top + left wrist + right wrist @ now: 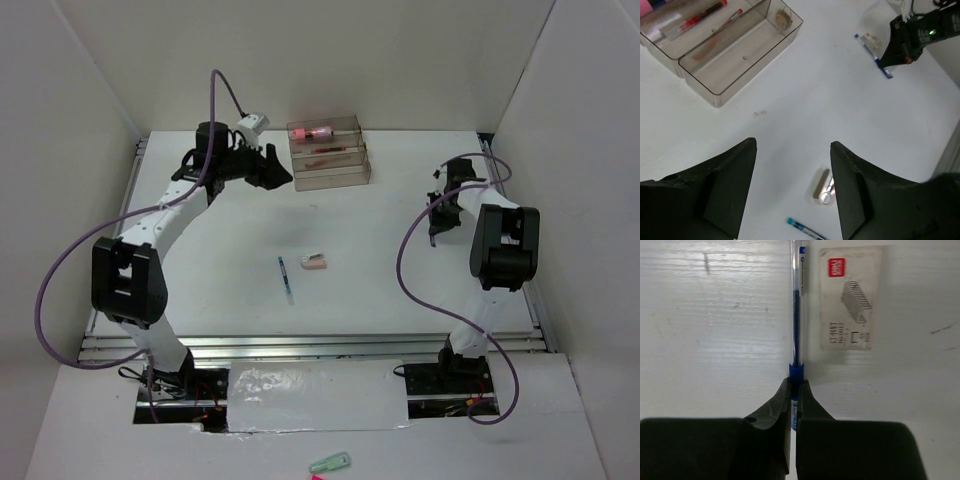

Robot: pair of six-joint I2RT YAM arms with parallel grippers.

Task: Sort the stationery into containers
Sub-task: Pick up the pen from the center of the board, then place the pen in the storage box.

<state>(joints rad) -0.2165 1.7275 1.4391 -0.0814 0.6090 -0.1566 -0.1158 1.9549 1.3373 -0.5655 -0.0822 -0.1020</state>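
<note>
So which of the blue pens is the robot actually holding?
The blue pen beside the white labelled block, pinched in the right gripper. The other blue pen lies loose mid-table by a pink-and-white eraser.

The left arm [160,222] and the right arm [505,245] are built of white links joined by black joint housings. A purple cable [42,300] is looped along each. The left hand [792,147] and right hand [794,382] are fitted with black, wedge-shaped fingers [725,190].

Smoky clear three-step organiser [335,181] at far bench [400,290] edge, red pens [702,17] inside. Mid-bench, blue pen [286,277] lying flat just beside pink-and-white eraser [314,263]. Clamped in right gripper [795,383], second blue pen [796,315].
</note>
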